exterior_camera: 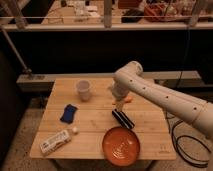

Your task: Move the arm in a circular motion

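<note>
The arm point(165, 97) is a thick white glossy tube that reaches in from the lower right over a wooden table point(95, 125). It bends at a bulbous joint point(127, 74) and points down. Its small pale tip carries the gripper point(119, 103), which hangs well above the table's middle, right of a white cup point(83, 90) and just behind a black oblong object point(123, 119). A small orange item point(128, 100) shows right beside the tip.
On the table lie a blue cloth-like thing point(68, 113), a white bottle point(57, 141) on its side at the front left and an orange-red plate point(120, 145) at the front. Black cables point(182, 145) lie on the floor at right. A railing point(100, 25) runs behind.
</note>
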`<state>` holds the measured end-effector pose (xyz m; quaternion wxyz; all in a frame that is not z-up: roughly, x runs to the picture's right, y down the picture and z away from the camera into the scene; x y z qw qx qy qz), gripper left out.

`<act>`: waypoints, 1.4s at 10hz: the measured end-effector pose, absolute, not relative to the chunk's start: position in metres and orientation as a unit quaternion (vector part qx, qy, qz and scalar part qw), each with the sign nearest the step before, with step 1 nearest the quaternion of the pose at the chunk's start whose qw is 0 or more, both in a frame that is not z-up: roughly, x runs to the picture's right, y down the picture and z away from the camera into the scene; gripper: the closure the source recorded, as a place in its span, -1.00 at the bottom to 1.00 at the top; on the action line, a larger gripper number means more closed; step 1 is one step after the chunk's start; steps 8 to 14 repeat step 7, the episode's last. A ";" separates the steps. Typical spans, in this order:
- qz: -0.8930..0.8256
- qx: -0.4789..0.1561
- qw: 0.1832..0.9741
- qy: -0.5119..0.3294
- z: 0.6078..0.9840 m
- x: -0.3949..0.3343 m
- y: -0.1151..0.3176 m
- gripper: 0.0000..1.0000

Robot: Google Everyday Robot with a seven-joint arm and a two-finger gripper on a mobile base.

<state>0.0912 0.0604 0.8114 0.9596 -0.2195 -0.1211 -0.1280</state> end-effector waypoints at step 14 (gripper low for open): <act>0.000 -0.271 0.961 -0.046 0.830 0.258 0.105 -0.60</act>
